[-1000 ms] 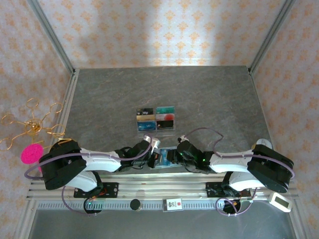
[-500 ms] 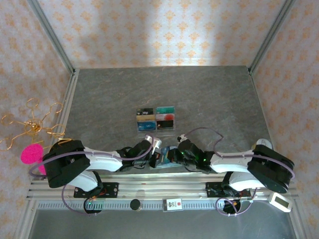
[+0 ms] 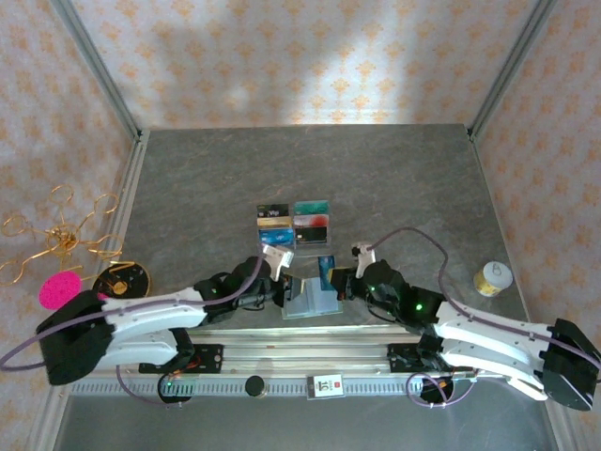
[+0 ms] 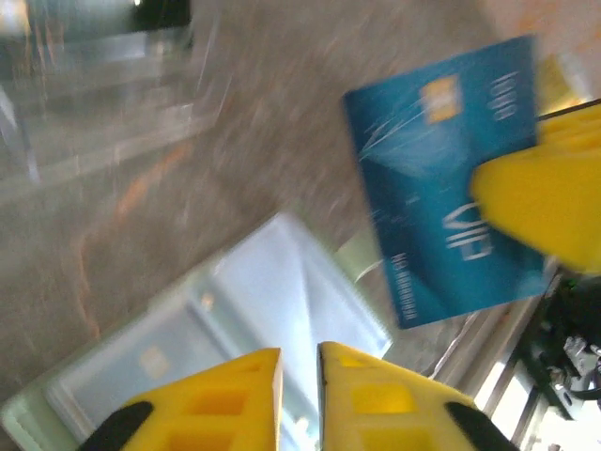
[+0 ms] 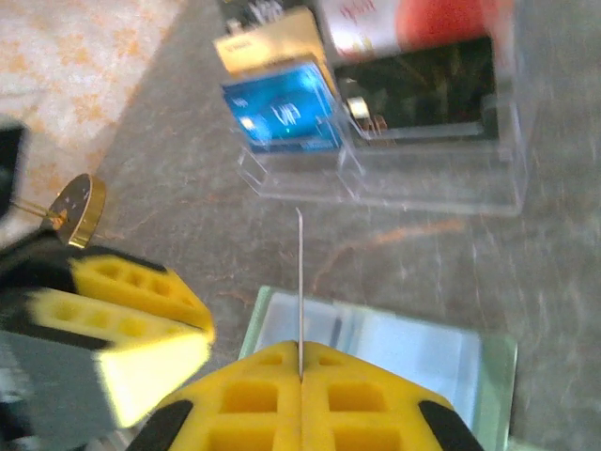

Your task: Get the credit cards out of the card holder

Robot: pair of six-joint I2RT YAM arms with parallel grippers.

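Grey tabletop, card holder (image 3: 310, 303) lay unfolded at lower centre.
1 blue card (image 4: 441, 178) pinched by right gripper (image 5: 300, 362), held clear of pockets; left gripper (image 4: 299, 357) barely parted, empty.

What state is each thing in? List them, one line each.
Card holder: unfolded, flat on the table.
Blue card: out of the holder, held on edge.
Right fingers: shut on the blue card.
Left fingers: slightly apart, empty, over the card holder.
Clear tray: upright, cards in it.
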